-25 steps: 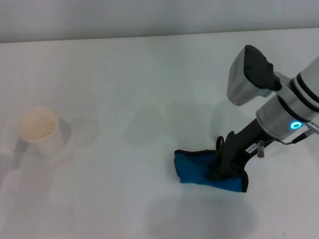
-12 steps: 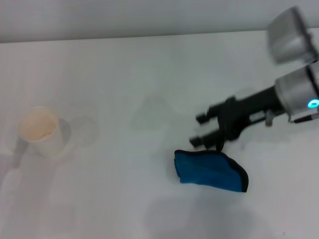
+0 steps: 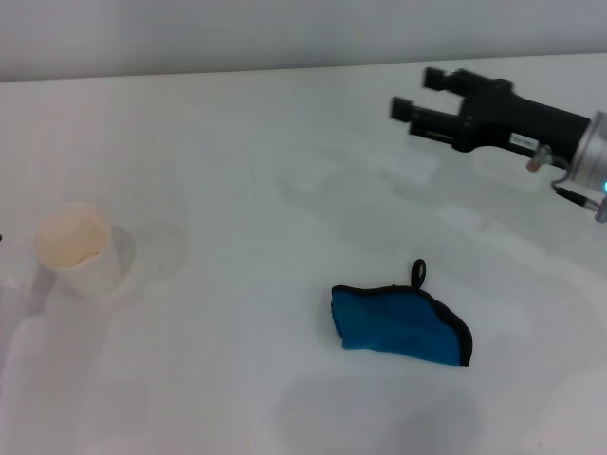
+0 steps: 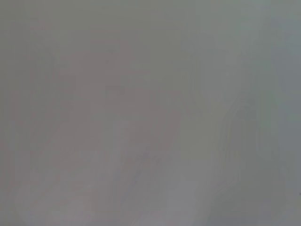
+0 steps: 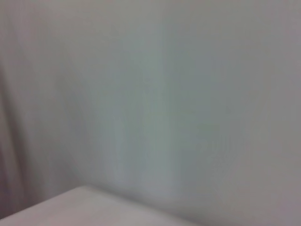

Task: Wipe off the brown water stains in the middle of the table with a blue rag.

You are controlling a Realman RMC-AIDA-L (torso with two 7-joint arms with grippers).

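Blue rag lies bunched on white table, near-right of centre, black edging and small loop at far corner showing. No brown stain discernible on tabletop. Right gripper raised at far right, well apart from rag, fingers spread, grasping nothing. White paper cup, tan inside, upright at left. Left gripper unseen.

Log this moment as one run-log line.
right hand: open, raised, far side | blue rag: lying free on table | stains: none visible | left hand: unseen
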